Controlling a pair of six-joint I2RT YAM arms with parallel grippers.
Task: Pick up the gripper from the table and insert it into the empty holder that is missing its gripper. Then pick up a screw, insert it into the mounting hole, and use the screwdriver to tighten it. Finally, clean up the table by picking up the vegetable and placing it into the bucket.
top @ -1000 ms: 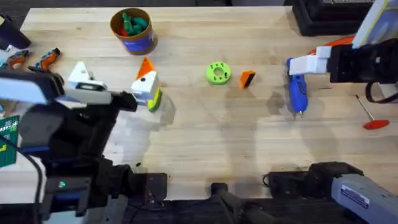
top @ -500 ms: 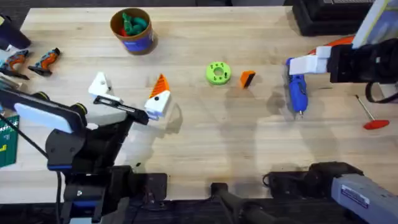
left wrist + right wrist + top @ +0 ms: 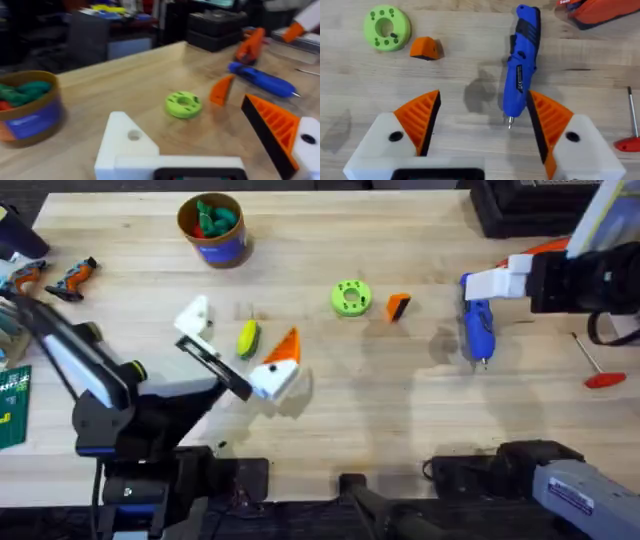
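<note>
overhead: vegetable point(image 3: 247, 338) between left gripper point(image 3: 240, 352) fingers

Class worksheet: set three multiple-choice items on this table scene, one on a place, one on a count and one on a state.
1. Where does the vegetable lie?
A. In the bucket
B. On the table, between the left gripper's fingers
C. On the disc

2. How many orange pads does the left gripper carry?
A. None
B. One
C. Two

3. How does the right gripper stand?
A. Shut on the vegetable
B. Shut on the disc
C. Open over the screwdriver

Key:
1 B, as the overhead view shows it on bare wood between the spread fingers.
2 B, as one finger is bare white and the other bears a pad.
3 C, as its fingers stand wide apart with the screwdriver lying between them on the table.
</note>
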